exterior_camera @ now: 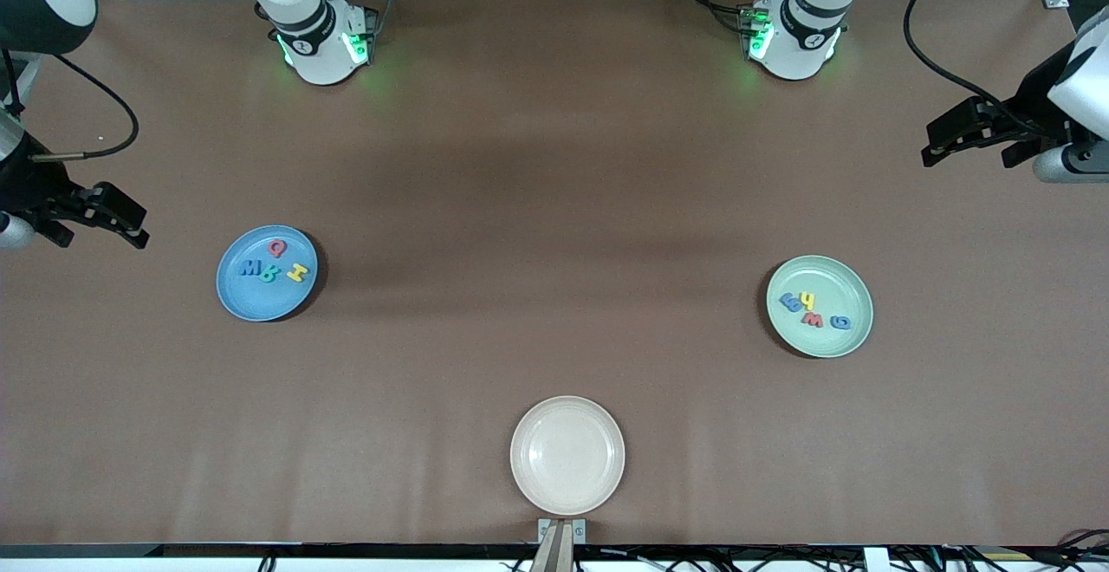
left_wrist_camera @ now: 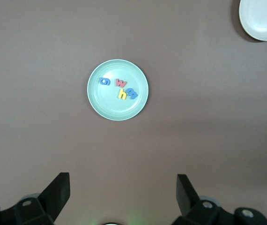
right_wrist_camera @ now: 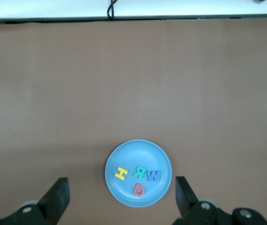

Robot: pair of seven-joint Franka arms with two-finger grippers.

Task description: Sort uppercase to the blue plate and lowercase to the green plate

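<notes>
Front view shows big letters [exterior_camera: 275, 265] on the blue plate [exterior_camera: 236, 299], small letters [exterior_camera: 813, 309] on the green plate [exterior_camera: 853, 338]. You look done. Keep the left tool [exterior_camera: 940, 146] and right tool [exterior_camera: 121, 218] wide, empty, off at the surface ends.

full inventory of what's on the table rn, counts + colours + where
blue plate: 1, sky blue, toward the right arm's end of the table.
uppercase letters: 4, red Q, blue M, teal R, yellow H, on the blue plate.
green plate: 1, pale mint, toward the left arm's end.
lowercase letters: 4, two blue, one yellow, one red, on the green plate.
cream plate: 1, off-white, empty, nearest the front camera, mid-table.
right gripper: open, empty, over the table edge beside the blue plate.
left gripper: open, empty, over its own end.
</notes>
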